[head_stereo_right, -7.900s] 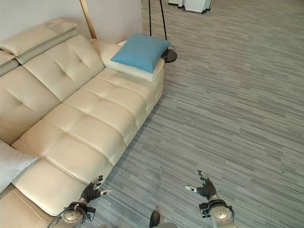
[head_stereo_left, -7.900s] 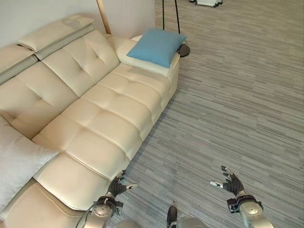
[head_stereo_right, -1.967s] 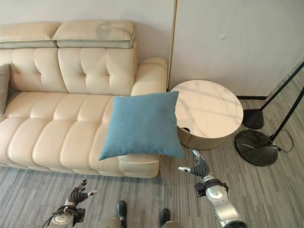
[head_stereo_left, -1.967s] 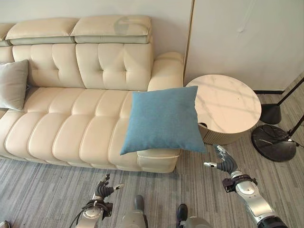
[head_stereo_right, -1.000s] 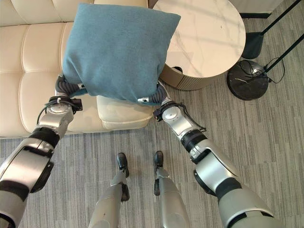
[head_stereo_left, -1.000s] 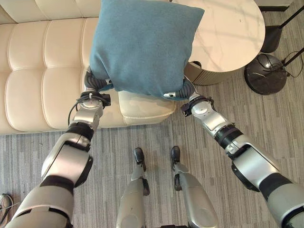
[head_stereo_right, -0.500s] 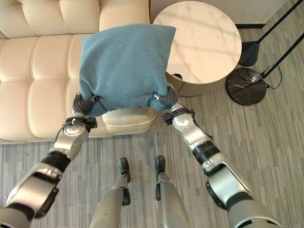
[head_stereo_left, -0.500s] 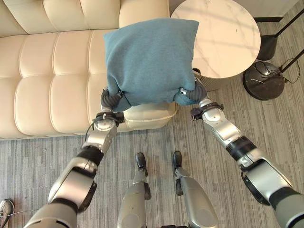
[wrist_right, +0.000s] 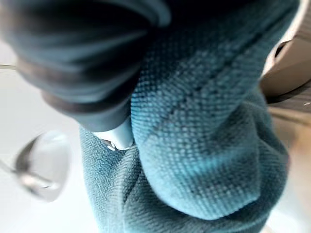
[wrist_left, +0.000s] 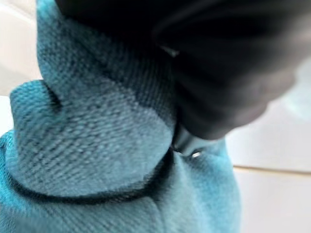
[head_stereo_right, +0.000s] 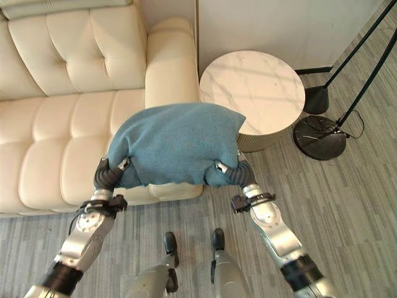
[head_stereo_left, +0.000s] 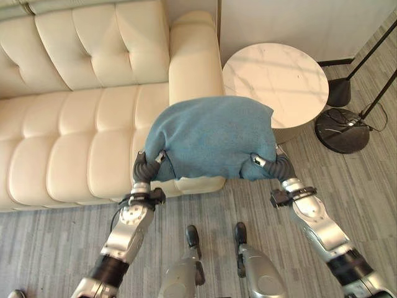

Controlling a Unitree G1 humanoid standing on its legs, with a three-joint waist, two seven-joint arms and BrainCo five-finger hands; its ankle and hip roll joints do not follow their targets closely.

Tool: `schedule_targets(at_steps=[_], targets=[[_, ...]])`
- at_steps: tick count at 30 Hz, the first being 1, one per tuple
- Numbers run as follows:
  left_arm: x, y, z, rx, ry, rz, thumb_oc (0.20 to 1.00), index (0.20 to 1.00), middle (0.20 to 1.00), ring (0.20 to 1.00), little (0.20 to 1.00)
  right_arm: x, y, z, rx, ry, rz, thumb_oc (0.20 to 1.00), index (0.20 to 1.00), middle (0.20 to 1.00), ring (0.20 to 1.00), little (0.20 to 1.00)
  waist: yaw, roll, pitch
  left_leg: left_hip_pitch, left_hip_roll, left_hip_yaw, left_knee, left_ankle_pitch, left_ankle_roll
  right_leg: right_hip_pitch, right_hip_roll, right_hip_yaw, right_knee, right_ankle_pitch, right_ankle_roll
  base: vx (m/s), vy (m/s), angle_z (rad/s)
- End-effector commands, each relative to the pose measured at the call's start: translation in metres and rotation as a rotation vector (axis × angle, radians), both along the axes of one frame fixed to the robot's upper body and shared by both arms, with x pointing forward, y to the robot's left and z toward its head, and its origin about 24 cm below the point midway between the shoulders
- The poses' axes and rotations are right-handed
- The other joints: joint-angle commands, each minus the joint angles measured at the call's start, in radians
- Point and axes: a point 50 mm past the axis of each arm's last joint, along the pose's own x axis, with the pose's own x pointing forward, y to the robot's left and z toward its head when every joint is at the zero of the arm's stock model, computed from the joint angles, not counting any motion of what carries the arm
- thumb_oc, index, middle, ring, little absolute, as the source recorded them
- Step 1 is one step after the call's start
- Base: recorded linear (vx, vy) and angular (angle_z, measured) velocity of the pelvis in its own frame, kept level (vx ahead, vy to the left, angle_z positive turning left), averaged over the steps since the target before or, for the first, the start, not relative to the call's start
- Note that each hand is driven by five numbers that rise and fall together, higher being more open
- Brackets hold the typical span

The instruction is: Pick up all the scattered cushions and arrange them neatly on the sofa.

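Both robot hands (head_stereo_left: 144, 166) (head_stereo_left: 277, 167) clutch blue cushion (head_stereo_left: 214, 136)

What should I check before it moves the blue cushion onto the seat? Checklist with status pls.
1. Left hand gripping the blue cushion: ok, fingers pinch its near corner.
2. Right hand gripping it: ok, fingers dig into the other near corner.
3. Cushion lifted off the sofa: cannot tell, it overhangs the armrest end and contact is hidden.
4. Seat beside the armrest free: ok, bare in the part visible.
5. Clearance from the round side table: not ok, the cushion's edge overlaps its rim in view.
6. Floor lamp bases out of the way: ok, beyond the table.
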Motion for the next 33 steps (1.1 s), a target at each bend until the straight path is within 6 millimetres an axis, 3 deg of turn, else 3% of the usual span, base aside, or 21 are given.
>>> schedule_targets(at_steps=[1,4,6,9,11,14,16,17,18,20,21,22,25,28,30,33], targets=[[0.006,-0.032,0.048,0.040,-0.294,-0.192,0.200,0.200,0.200,0.200,0.200,-0.010,0.053,0.046,0.114,-0.278,0.267,0.200,0.200,0.200,0.200,0.200,-0.004,-0.079,-0.137,0.068,-0.027,-0.018,0.085,-0.213,-0.019,-0.027,-0.069,0.038,-0.033,0.000,0.118,-0.09,0.077,-0.23],[0.002,-0.032,0.052,0.048,-0.315,-0.199,0.200,0.200,0.200,0.200,0.200,-0.010,0.053,0.046,0.118,-0.284,0.254,0.200,0.200,0.200,0.200,0.200,0.003,-0.084,-0.140,0.071,-0.035,0.000,0.077,-0.205,-0.010,-0.050,-0.080,0.035,-0.014,0.037,0.149,-0.15,0.044,-0.20],[0.003,-0.036,0.057,0.044,-0.334,-0.227,0.200,0.200,0.200,0.200,0.200,-0.009,0.050,0.042,0.146,-0.264,0.228,0.200,0.200,0.200,0.200,0.200,0.010,-0.081,-0.127,0.051,-0.023,-0.009,0.088,-0.187,-0.005,-0.053,-0.063,0.050,0.070,-0.008,0.144,-0.27,-0.006,-0.15],[0.004,-0.041,0.060,0.043,-0.344,-0.262,0.200,0.200,0.200,0.200,0.200,-0.009,0.049,0.038,0.188,-0.249,0.221,0.200,0.200,0.200,0.200,0.200,0.032,-0.072,-0.128,0.016,-0.005,-0.045,0.103,-0.153,0.001,-0.009,-0.017,0.068,0.250,-0.110,0.101,-0.25,-0.065,0.21],[0.004,-0.041,0.061,0.051,-0.341,-0.273,0.200,0.200,0.200,0.200,0.200,-0.010,0.047,0.038,0.178,-0.254,0.211,0.200,0.200,0.200,0.200,0.200,0.054,-0.077,-0.147,-0.017,-0.003,-0.071,0.103,-0.131,-0.006,0.038,0.005,0.076,0.289,-0.126,0.091,-0.20,-0.166,0.56],[0.004,-0.036,0.062,0.054,-0.338,-0.260,0.200,0.200,0.200,0.200,0.200,-0.009,0.048,0.038,0.168,-0.255,0.213,0.200,0.200,0.200,0.200,0.200,0.102,-0.097,-0.152,-0.085,0.003,-0.113,0.111,-0.085,-0.043,0.122,0.027,0.053,0.147,-0.229,0.042,-0.23,-0.242,0.50],[0.005,-0.036,0.063,0.048,-0.336,-0.257,0.200,0.200,0.200,0.200,0.200,-0.007,0.047,0.037,0.157,-0.245,0.208,0.200,0.200,0.200,0.200,0.200,0.110,-0.095,-0.141,-0.156,0.015,-0.142,0.124,-0.037,-0.088,0.131,0.058,0.048,0.054,-0.230,0.016,-0.38,-0.288,0.67],[0.006,-0.039,0.061,0.024,-0.326,-0.262,0.200,0.200,0.200,0.200,0.200,-0.006,0.043,0.036,0.137,-0.243,0.187,0.200,0.200,0.200,0.200,0.200,0.107,-0.080,-0.113,-0.199,0.030,-0.141,0.131,0.001,-0.116,0.122,0.069,0.013,0.024,-0.218,0.003,-0.36,-0.200,0.96],[0.006,-0.039,0.061,0.024,-0.327,-0.262,0.200,0.200,0.200,0.200,0.200,-0.006,0.043,0.036,0.137,-0.244,0.187,0.200,0.200,0.200,0.200,0.200,0.104,-0.079,-0.112,-0.201,0.030,-0.144,0.132,0.001,-0.117,0.122,0.069,0.010,0.023,-0.217,0.002,-0.38,-0.128,1.04],[0.008,-0.044,0.059,0.008,-0.319,-0.281,0.200,0.200,0.200,0.200,0.200,-0.005,0.039,0.034,0.117,-0.239,0.174,0.200,0.200,0.200,0.200,0.200,0.083,-0.073,-0.096,-0.199,0.050,-0.072,0.153,-0.023,-0.089,0.102,0.052,-0.043,0.024,-0.202,0.001,-0.31,-0.020,0.81],[0.006,-0.048,0.059,0.002,-0.317,-0.317,0.200,0.200,0.200,0.200,0.200,-0.008,0.037,0.032,0.122,-0.227,0.174,0.200,0.200,0.200,0.200,0.200,0.063,-0.084,-0.094,-0.169,0.054,-0.016,0.215,-0.087,-0.067,0.095,0.023,-0.087,0.010,-0.186,0.006,-0.26,0.001,0.90],[0.006,-0.048,0.059,0.002,-0.317,-0.317,0.200,0.200,0.200,0.200,0.200,-0.008,0.037,0.032,0.122,-0.227,0.174,0.200,0.200,0.200,0.200,0.200,0.062,-0.082,-0.097,-0.175,0.055,-0.018,0.216,-0.085,-0.067,0.092,0.024,-0.088,0.008,-0.182,0.005,-0.23,0.004,1.11],[0.005,-0.053,0.058,-0.003,-0.313,-0.356,0.200,0.200,0.200,0.200,0.200,-0.013,0.031,0.028,0.137,-0.202,0.173,0.200,0.200,0.200,0.200,0.200,0.029,-0.101,-0.107,-0.125,0.066,0.058,0.311,-0.193,-0.054,0.089,-0.017,-0.152,-0.021,-0.152,0.010,-0.13,0.031,0.98],[0.006,-0.059,0.057,0.001,-0.301,-0.386,0.200,0.200,0.200,0.200,0.200,-0.016,0.030,0.027,0.157,-0.192,0.175,0.200,0.200,0.200,0.200,0.200,-0.012,-0.085,-0.136,-0.028,0.081,0.151,0.229,-0.210,-0.064,0.087,-0.030,-0.206,-0.051,-0.126,0.029,0.01,0.147,0.73],[0.007,-0.057,0.056,0.022,-0.290,-0.381,0.200,0.200,0.200,0.200,0.200,-0.015,0.032,0.028,0.171,-0.193,0.173,0.200,0.200,0.200,0.200,0.200,-0.015,-0.090,-0.133,-0.045,0.072,0.132,0.218,-0.196,-0.067,0.090,-0.043,-0.217,-0.062,-0.107,0.034,0.05,0.216,0.84],[0.006,-0.054,0.055,0.040,-0.285,-0.379,0.200,0.200,0.200,0.200,0.200,-0.014,0.043,0.032,0.176,-0.204,0.214,0.200,0.200,0.200,0.200,0.200,0.010,-0.103,-0.116,-0.066,0.044,0.094,0.226,-0.213,-0.045,0.085,-0.064,-0.202,-0.055,-0.093,0.045,0.03,0.169,0.29]])
